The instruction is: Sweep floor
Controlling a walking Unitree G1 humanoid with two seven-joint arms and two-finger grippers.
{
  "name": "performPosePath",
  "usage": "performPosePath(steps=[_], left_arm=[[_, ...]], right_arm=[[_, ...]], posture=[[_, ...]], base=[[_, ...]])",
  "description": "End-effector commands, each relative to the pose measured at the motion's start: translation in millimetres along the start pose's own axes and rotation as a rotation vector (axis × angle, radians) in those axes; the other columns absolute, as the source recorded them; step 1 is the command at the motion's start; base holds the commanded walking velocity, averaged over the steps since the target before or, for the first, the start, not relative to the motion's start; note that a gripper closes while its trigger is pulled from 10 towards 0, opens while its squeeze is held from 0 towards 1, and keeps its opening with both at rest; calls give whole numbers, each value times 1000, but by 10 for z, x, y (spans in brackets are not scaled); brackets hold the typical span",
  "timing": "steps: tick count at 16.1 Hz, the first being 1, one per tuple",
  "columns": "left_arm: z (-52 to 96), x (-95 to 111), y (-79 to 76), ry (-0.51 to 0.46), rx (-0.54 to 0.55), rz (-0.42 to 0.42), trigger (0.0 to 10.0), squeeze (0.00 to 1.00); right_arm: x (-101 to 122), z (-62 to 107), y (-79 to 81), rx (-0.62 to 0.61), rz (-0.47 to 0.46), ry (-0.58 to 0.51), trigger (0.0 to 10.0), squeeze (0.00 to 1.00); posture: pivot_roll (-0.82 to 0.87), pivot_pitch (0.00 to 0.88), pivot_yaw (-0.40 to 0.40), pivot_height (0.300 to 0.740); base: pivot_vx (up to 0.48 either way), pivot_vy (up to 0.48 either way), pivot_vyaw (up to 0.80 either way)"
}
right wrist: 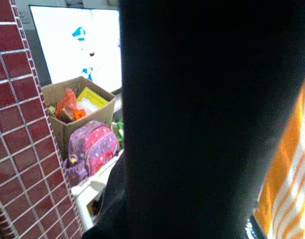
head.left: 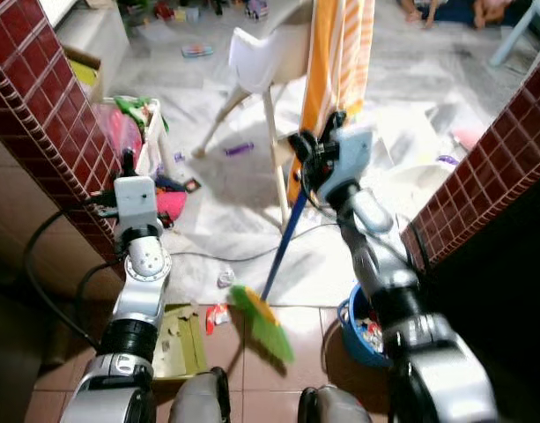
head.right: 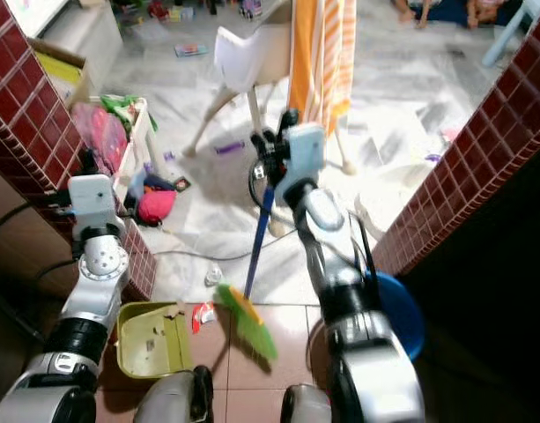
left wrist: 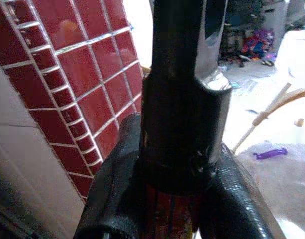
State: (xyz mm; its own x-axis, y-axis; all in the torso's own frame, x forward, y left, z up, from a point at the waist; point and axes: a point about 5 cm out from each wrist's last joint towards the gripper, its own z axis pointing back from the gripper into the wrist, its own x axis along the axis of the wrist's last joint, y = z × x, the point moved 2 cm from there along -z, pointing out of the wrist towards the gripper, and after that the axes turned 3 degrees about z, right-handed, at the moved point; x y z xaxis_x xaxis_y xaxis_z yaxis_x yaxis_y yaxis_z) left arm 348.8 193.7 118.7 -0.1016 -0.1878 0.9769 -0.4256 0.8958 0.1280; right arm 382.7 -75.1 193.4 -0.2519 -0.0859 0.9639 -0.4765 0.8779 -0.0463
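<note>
Broom handle tilted, green head down on tiles | right tool clenching handle | left tool: cannot tell

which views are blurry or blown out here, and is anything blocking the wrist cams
Eye views: broom head motion-smeared, sunlit floor washed out. Left wrist view: dark handle close and soft, background glaring. Right wrist view: a black out-of-focus mass covers most; bright overexposed patch behind.

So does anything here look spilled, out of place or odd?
Yes. Scraps of litter lie on the tiles between the dustpan and broom, unswept. Toys, including a purple one, are scattered across the floor by the chair.
</note>
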Motion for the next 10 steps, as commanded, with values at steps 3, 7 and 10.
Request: performPosePath(steps=[3,7,10], left_arm=[[129,-64,-29,40,50,49,10000,0],[254,-218,-341,142,-29,113,10000,0],[344,-273,-517,198,-89,161,10000,0]], right_arm=[[336,-154,3,1,95,-145,10000,0],[86,-92,358,-6,-23,-120,10000,0],[-160,16,680,-2,-212,-49,10000,0]], posture=[[-48,298,-35,740],[-87,329,-65,740],[-118,331,-93,740]], base=[[0,0,0],[0,0,0],[0,0,0]])
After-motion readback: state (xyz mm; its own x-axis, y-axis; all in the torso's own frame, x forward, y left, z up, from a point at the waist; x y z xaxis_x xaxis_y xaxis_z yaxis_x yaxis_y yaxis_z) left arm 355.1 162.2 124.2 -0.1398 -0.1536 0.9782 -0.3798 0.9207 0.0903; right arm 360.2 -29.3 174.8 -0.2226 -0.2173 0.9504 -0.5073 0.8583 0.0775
